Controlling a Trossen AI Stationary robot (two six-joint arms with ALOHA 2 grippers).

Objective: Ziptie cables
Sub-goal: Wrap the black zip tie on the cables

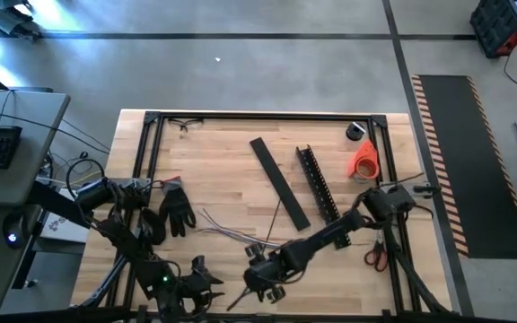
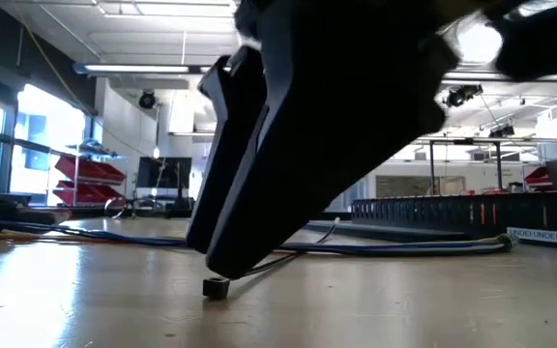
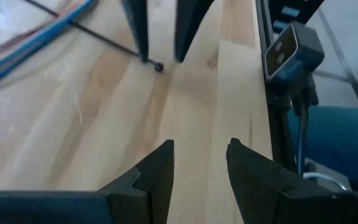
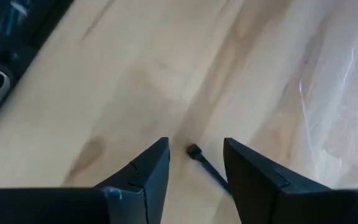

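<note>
Wood planks make up the table (image 1: 223,161) I am working over, boxed in by a black frame. My right gripper (image 4: 194,163) is down near the front edge, fingers apart with a narrow gap, and the small head of a thin black zip tie (image 4: 193,150) lies on the wood between the 2 fingertips. I see no contact with it; in the low view the tie's head (image 2: 216,286) sits just beside the lowered finger. My left gripper (image 3: 199,163) waits close by at the front edge, pointed toward the right one, its fingers parted with bare wood between them, holding nothing. The cables (image 1: 227,229), thin purple and whitish strands, lie loose on the table just behind both grippers, touching neither. Farther back rest a flat black strip (image 1: 279,182) and a slotted black channel bar (image 1: 318,184).
</note>
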